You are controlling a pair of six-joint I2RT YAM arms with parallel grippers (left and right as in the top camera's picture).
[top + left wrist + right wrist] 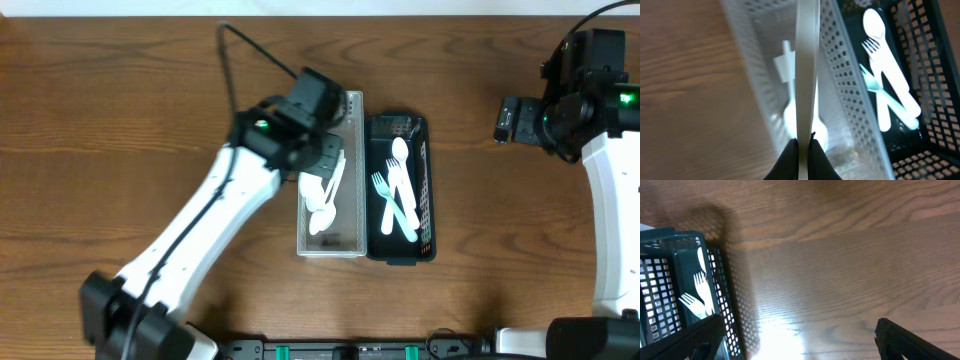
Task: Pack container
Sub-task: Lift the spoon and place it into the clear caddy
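Observation:
A clear perforated basket (352,150) and a dark green basket (428,190) stand side by side mid-table. My left gripper (804,147) is shut on a white plastic utensil handle (806,65) and holds it over the clear basket (842,70); in the overhead view the gripper (325,155) hangs over that basket's left part. White spoons (322,205) lie in the clear basket. White and pale green forks and a spoon (398,190) lie in the green basket. My right gripper (800,340) is open and empty above bare wood, right of the green basket (670,280).
A black cable (250,50) loops along the left arm. The right arm's base (610,180) stands at the front edge, right of the middle. Bare wood lies left of the clear basket and between the green basket and the right arm.

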